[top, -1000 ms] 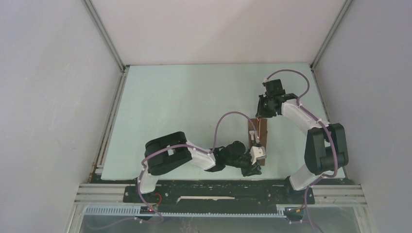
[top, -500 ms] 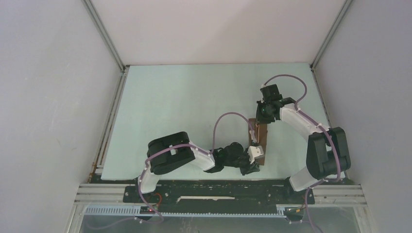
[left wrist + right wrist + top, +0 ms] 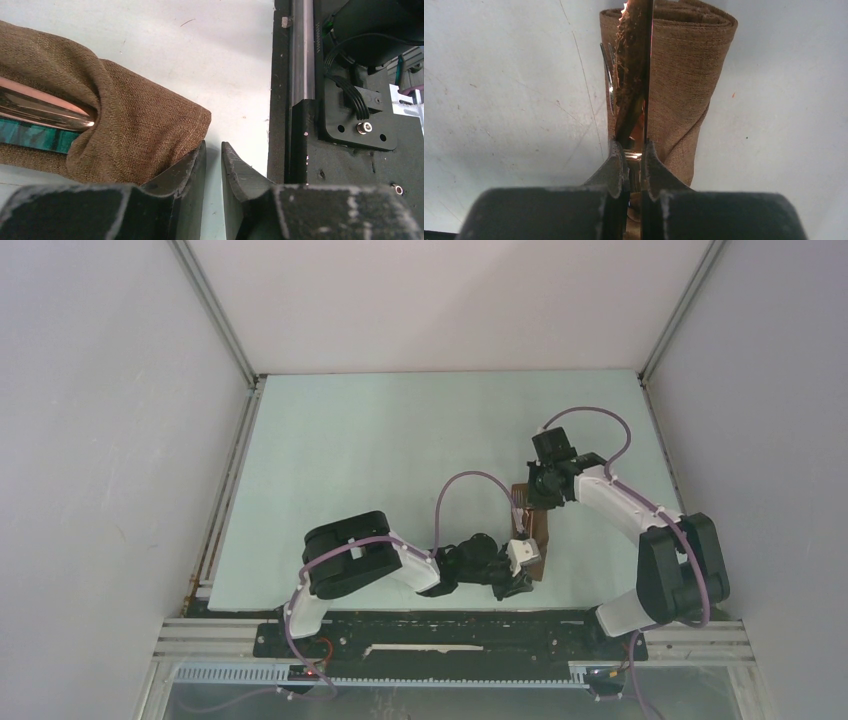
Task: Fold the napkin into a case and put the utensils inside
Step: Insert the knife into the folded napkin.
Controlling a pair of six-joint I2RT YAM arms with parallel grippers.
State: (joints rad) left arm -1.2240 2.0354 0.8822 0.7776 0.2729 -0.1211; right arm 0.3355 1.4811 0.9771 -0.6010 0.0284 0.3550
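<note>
Pale green counter (image 3: 380, 460), white walls. Your case (image 3: 534, 532) lies at 4 o'clock from counter centre, long axis running 12 to 6. Your right pincer (image 3: 633, 150) is at its 12 o'clock end, pinching the knife (image 3: 636, 60). In the wrist view the blade shows its broad face, running toward 12 over the cloth. Fork (image 3: 608, 70) tines sit at 11 o'clock of the tips. Your left pincer (image 3: 213, 155) is at the case's 6 o'clock end, fingers almost pressed together, nothing between. The case corner is at its 10 o'clock, touching the left finger.
</note>
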